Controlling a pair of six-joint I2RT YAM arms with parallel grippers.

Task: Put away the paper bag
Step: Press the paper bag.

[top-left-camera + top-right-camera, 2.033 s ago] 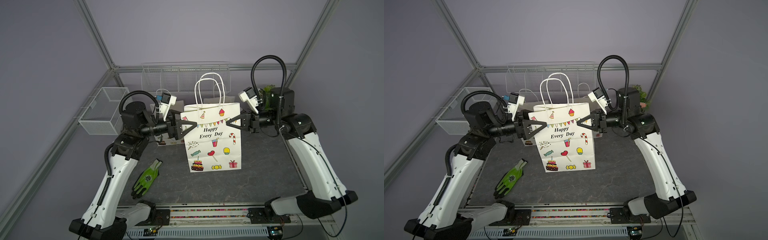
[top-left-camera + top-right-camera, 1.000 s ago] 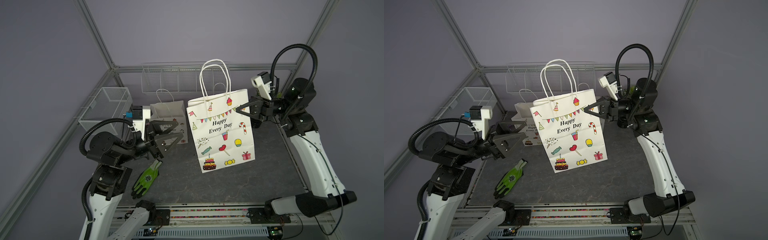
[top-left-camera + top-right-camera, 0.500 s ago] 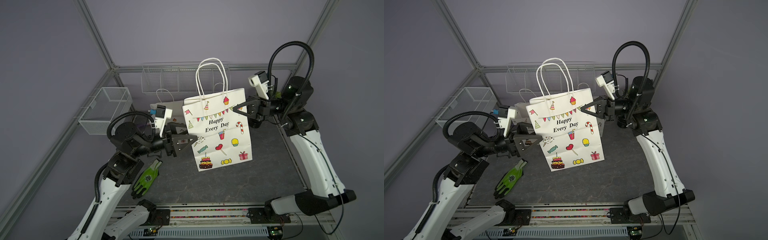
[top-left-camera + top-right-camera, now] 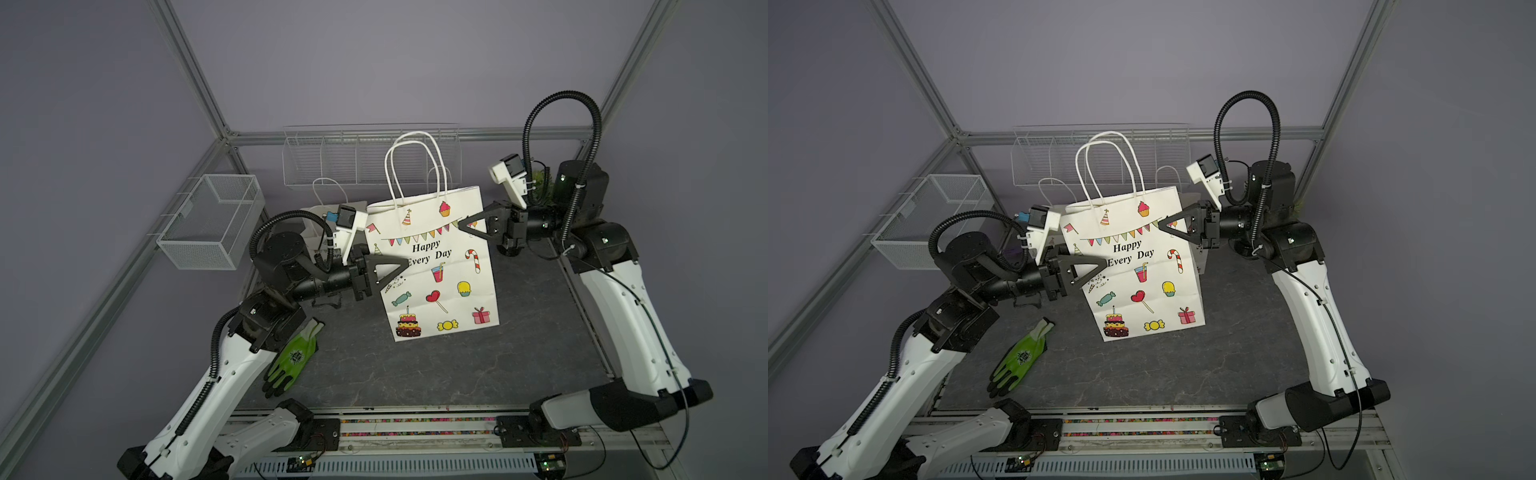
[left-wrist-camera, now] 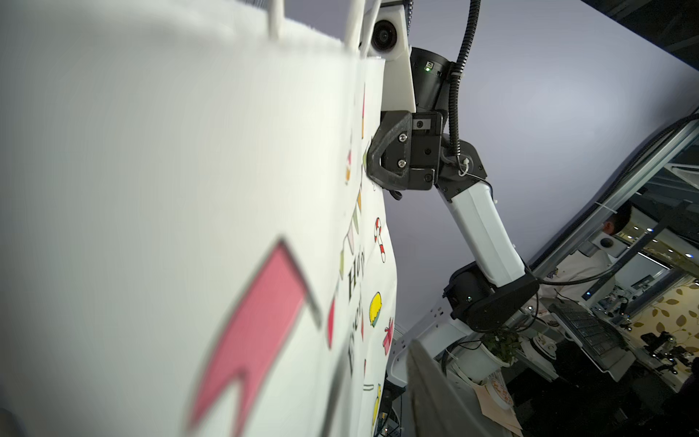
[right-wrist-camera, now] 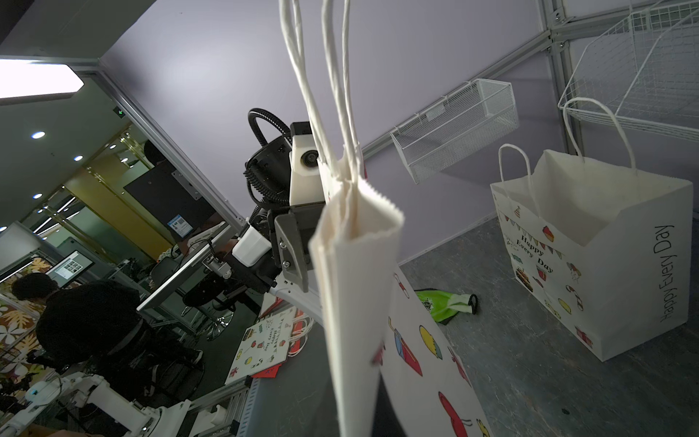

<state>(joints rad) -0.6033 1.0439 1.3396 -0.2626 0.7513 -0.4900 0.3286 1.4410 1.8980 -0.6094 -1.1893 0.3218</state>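
White party-print paper bag [image 5: 159, 181] swamps the left wrist view in blur (its pink flag [image 5: 257, 321] is smeared). In both top views it screens the matching white paper bag [image 4: 315, 232] at its 10 o'clock, and hides whether the left hand [image 4: 403, 268] pinches its edge.

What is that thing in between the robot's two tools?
The white paper bag with party pictures fills the gap between the left tool and the right tool, which pinches its edge. Both top views show it.

Matt white paper bag [image 4: 436, 266] between the matt, grainy black plastic fingers [image 5: 393, 128], its handles [image 6: 346, 159] twisted paper cord. Below the fingers, a dull, stone-mottled tabletop [image 4: 457, 365] and a green knitted cloth glove [image 4: 293, 359]
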